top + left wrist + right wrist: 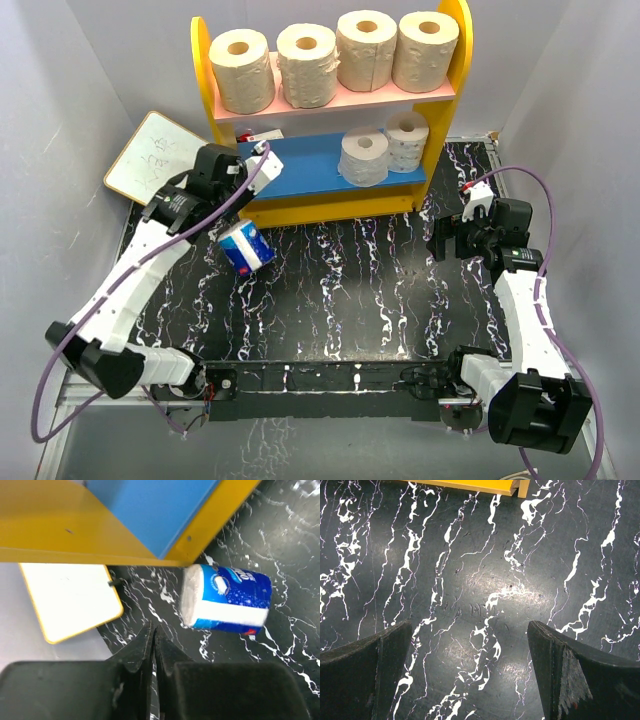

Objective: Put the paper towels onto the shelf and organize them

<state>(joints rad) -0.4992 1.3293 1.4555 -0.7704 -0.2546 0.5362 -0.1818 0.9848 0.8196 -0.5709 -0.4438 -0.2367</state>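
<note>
Blue-wrapped roll [246, 246] lies before the shelf [203, 70], whose lower board [300, 178] has room; left gripper [152, 626] pinched shut, empty; right gripper [469, 626] wide open.

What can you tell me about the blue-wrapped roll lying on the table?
The blue-wrapped roll is a white paper cylinder in glossy blue plastic with a white band and a printed logo. It lies on its side on the black marbled table, just in front of the yellow base of the shelf, one white end face showing. Nothing grips it; the left tool, shut, sits close by but apart.
</note>
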